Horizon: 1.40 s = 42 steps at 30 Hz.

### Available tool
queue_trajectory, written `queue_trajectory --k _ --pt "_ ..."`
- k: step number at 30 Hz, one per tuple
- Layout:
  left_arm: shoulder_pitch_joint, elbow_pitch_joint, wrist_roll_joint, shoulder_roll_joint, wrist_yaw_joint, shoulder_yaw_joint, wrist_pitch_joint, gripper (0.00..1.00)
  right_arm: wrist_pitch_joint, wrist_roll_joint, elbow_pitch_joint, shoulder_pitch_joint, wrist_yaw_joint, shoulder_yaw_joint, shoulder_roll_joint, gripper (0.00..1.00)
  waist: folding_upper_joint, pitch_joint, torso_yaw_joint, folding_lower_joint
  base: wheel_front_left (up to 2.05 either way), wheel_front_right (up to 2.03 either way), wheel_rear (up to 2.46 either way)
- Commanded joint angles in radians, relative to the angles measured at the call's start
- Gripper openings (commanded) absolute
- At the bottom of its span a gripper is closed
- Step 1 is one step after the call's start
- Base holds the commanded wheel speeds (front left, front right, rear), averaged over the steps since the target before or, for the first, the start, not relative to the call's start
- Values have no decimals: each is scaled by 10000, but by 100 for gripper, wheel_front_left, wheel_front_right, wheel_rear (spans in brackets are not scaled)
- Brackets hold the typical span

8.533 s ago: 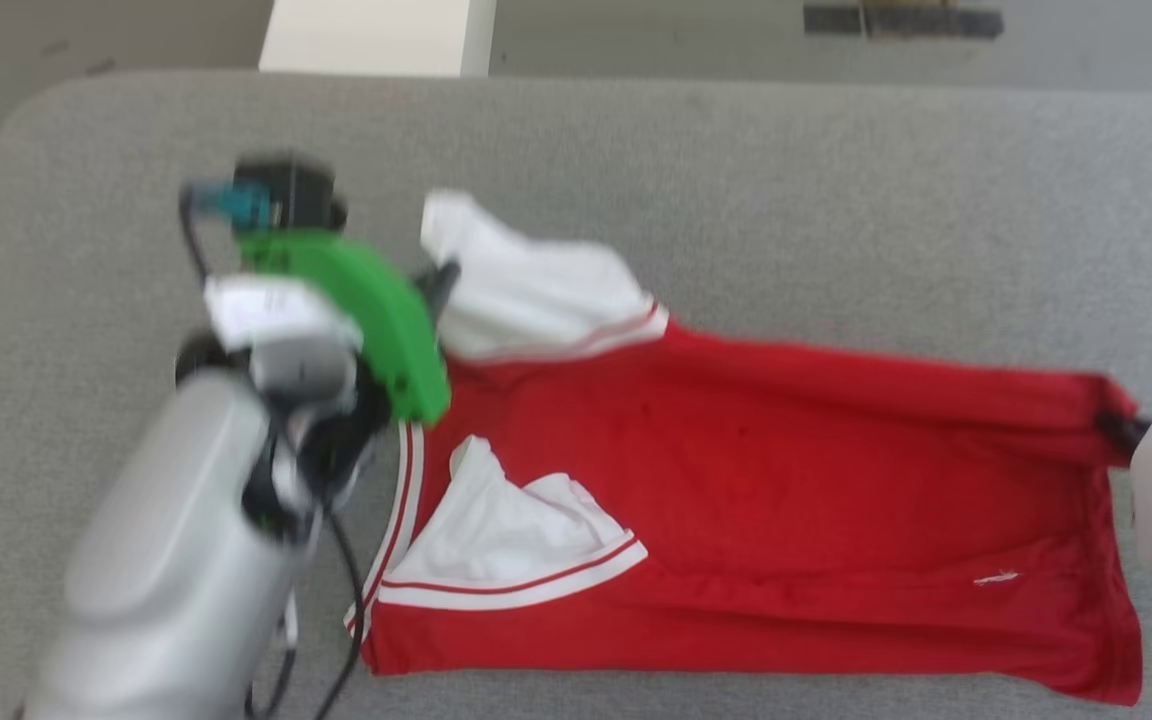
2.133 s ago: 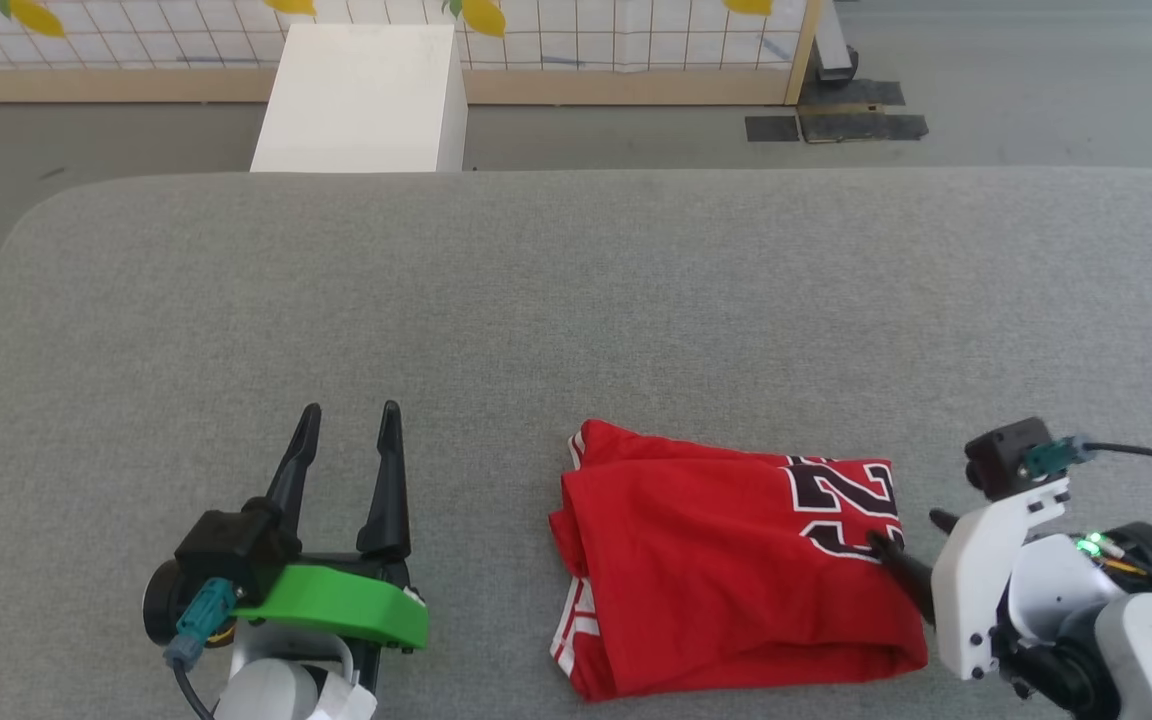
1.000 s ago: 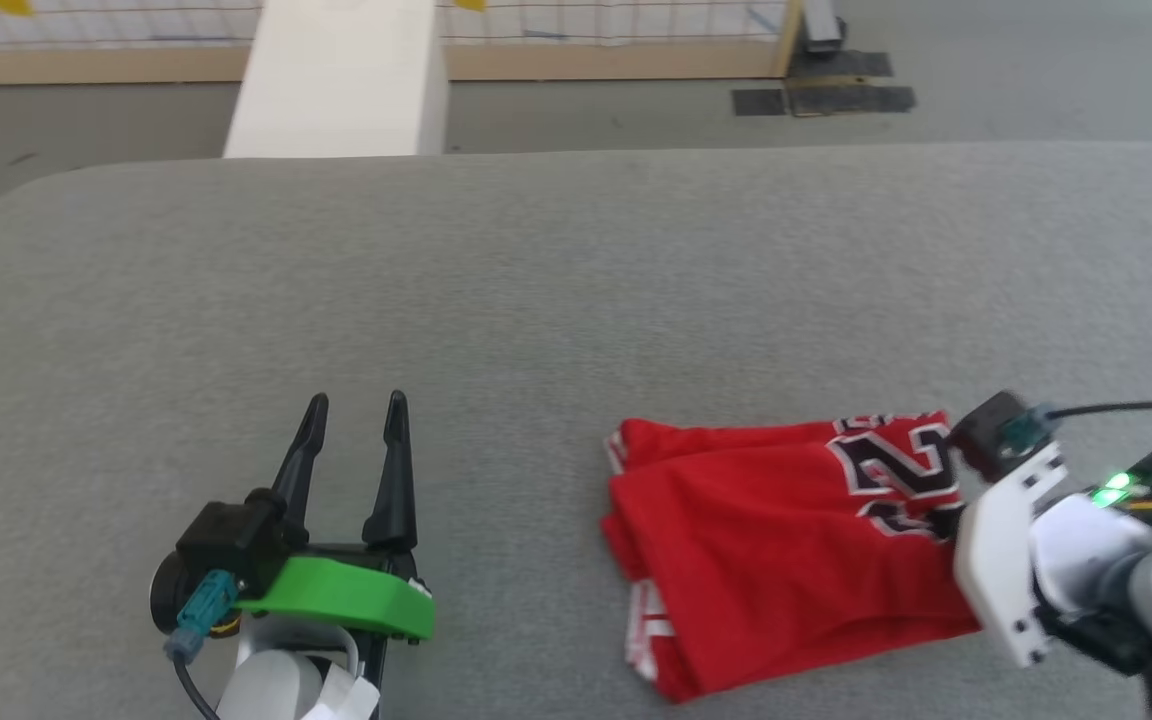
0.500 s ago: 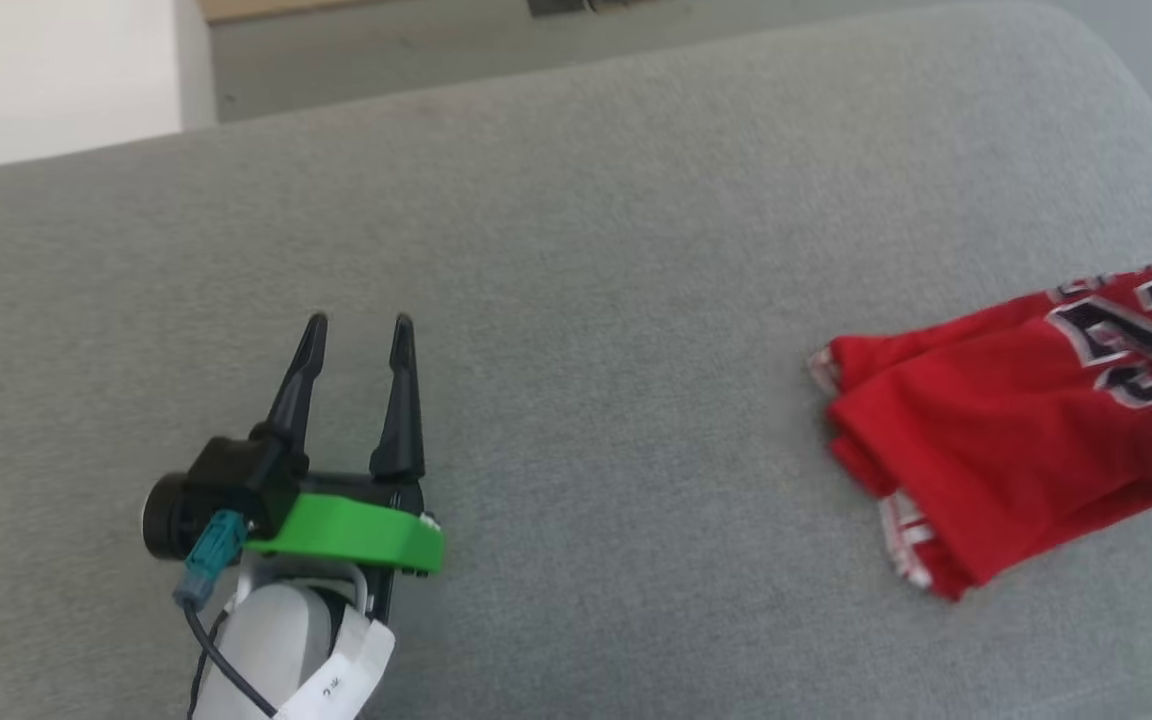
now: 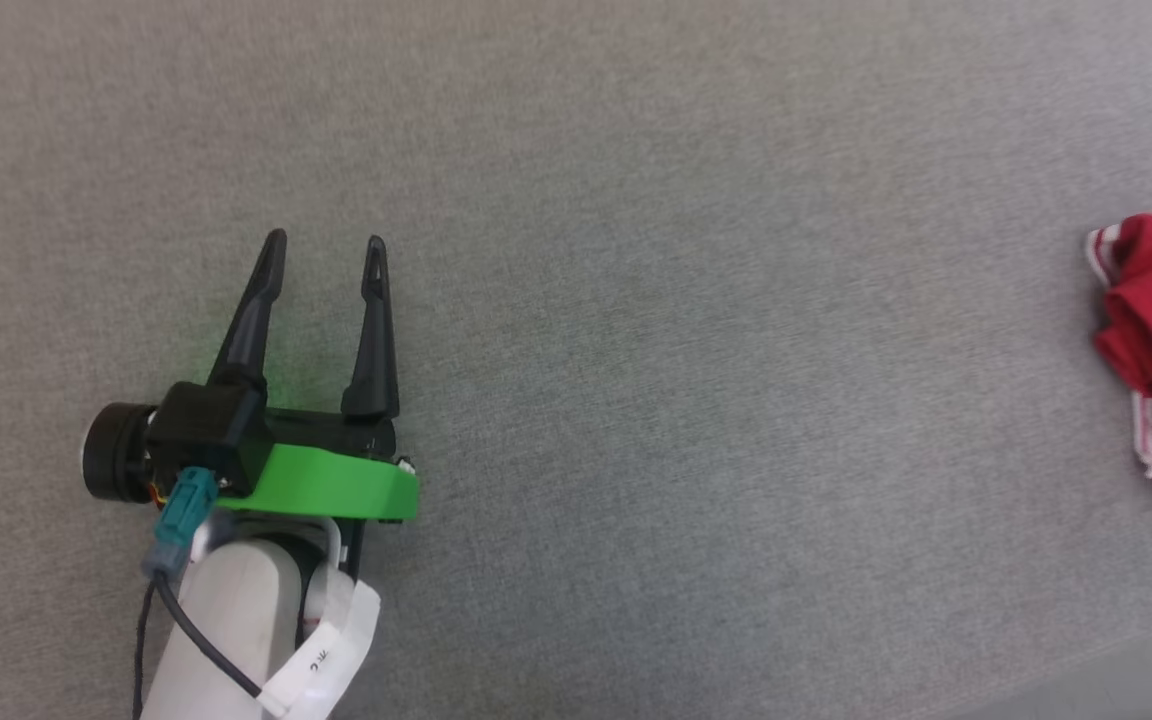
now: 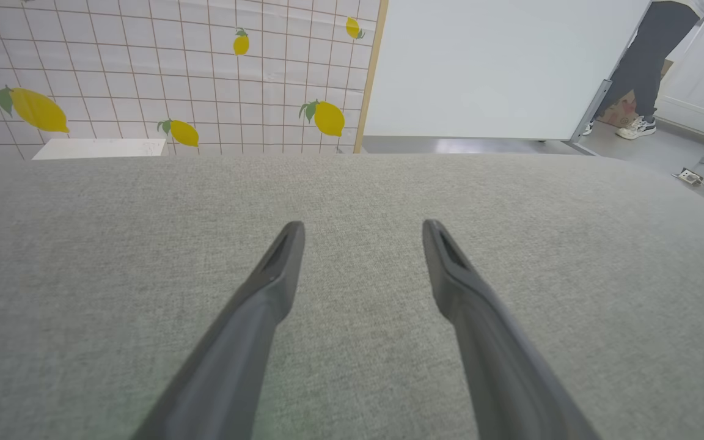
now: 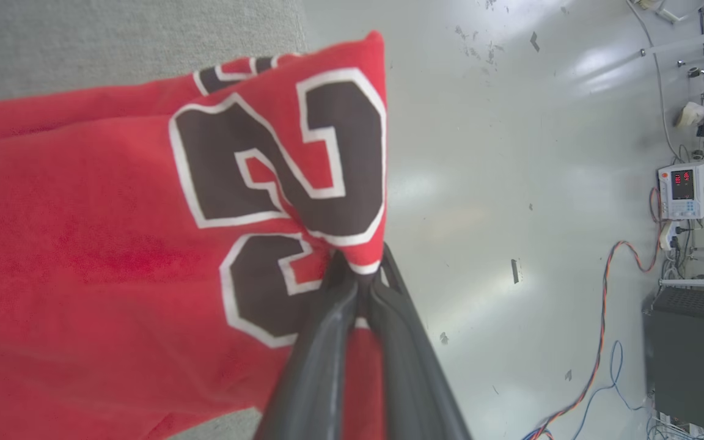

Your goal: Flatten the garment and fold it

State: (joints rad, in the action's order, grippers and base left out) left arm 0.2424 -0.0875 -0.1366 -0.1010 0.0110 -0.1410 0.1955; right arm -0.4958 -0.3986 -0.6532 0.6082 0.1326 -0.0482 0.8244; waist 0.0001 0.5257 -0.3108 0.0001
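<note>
Left tool point(image 5: 325, 237) sits low over the grey bench point(image 5: 686, 300). Its two dark fingers point(image 6: 254, 318) are spread wide apart, with nothing between them. The right tool point(image 7: 361, 261) is squeezed tight on the garment point(image 7: 83, 244). It pinches the red cloth right at the edge of the big black number with the white outline. That pinched corner sticks out past the end of the bench, and the shiny floor point(image 7: 480, 183) shows behind it. The rest of the garment is a folded red bundle. In the head view it lies on the bench at the far right side, well apart from the left tool. A bit of red and white striped trim peeks out at its lower edge. Farther off on the floor are some wires point(image 7: 602, 305) and a small pale box with red numbers point(image 7: 685, 189). Past the far end of the bench stands a wall with yellow lemons point(image 6: 144, 61), with a low white box point(image 6: 98, 148) in front of it. Next to the wall is a big white board point(image 6: 498, 61), and a person's legs point(image 6: 651, 55) in dark trousers and pale shoes stand beside the board.
</note>
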Motion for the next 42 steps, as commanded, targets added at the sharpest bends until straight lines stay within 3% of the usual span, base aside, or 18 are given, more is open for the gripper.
queue_trajectory --k 1,5,6,13,17,22,30,36,42 --pt "145 -185 185 -146 78 20 -105 100 233 195 -373 429 -19 185 -172 0 -1 923 146 -1 0 0 0" --pt "147 -603 298 -293 171 54 -328 100 810 751 -1500 1185 -19 596 -458 0 -1 1243 154 -1 0 0 0" --pt "130 -678 318 -326 193 69 -367 100 916 855 -1726 1345 -19 672 -528 100 -1 1275 136 -1 0 0 0" --pt "-112 -964 301 -469 314 170 -514 100 1617 1373 -3043 2218 -19 1008 -824 100 -1 1067 33 -1 0 0 0" --pt "-305 -852 157 -440 347 212 -376 100 2440 1184 -2993 2537 -19 978 -931 100 -1 543 13 -1 0 0 0" --pt "-678 -526 -205 -350 397 412 -17 100 3554 639 -1917 2809 -19 466 -1144 100 -1 -498 -31 -1 0 0 0" --pt "-1225 -103 -1017 -157 327 906 478 100 5109 -789 1619 2276 -19 -911 -1998 100 -1 -2499 326 -1 0 0 0" --pt "-1565 -16 -1426 -75 324 1376 612 100 6001 -480 3552 1072 -19 -542 -3453 100 -1 -3671 941 -1 0 0 0" --pt "-1910 -9 -1663 76 453 1639 645 100 6933 440 4589 -753 -19 533 -5670 100 -1 -4479 1699 -1 0 0 0"
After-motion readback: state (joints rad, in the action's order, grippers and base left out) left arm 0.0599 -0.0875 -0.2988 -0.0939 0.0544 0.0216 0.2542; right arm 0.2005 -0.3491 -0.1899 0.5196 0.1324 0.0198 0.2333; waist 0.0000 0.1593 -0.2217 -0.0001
